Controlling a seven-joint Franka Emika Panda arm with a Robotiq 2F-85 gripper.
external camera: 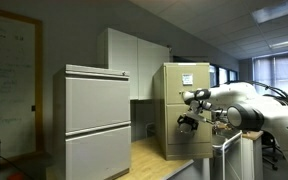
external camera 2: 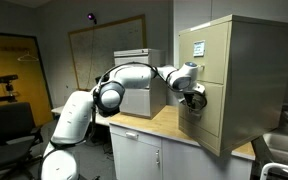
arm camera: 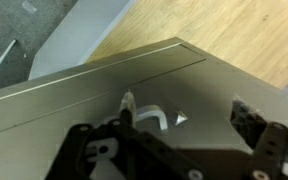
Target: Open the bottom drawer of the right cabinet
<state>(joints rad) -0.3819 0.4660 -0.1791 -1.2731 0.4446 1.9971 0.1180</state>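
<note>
My fingers (arm camera: 89, 150) stand apart, the left one over the silver handle (arm camera: 149, 115) of the bottom drawer (external camera 2: 202, 128), low on the right cabinet (external camera 2: 244, 70) atop the counter (external camera 2: 144, 125). Nothing is gripped. The drawer looks shut, so clamping and pulling remain.

Bottom drawer (arm camera: 84, 110) front blocks tool (arm camera: 179, 145) ahead; free room over countertop (arm camera: 234, 40) alongside.

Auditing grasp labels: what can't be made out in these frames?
- Wrist view: whether the pincer touches the handle; blur and its dark linkage hide that.
- In an exterior view: the bottom drawer, its handle hidden behind the pincer.
- In an exterior view: print on the paper on the right cabinet, too small.
</note>
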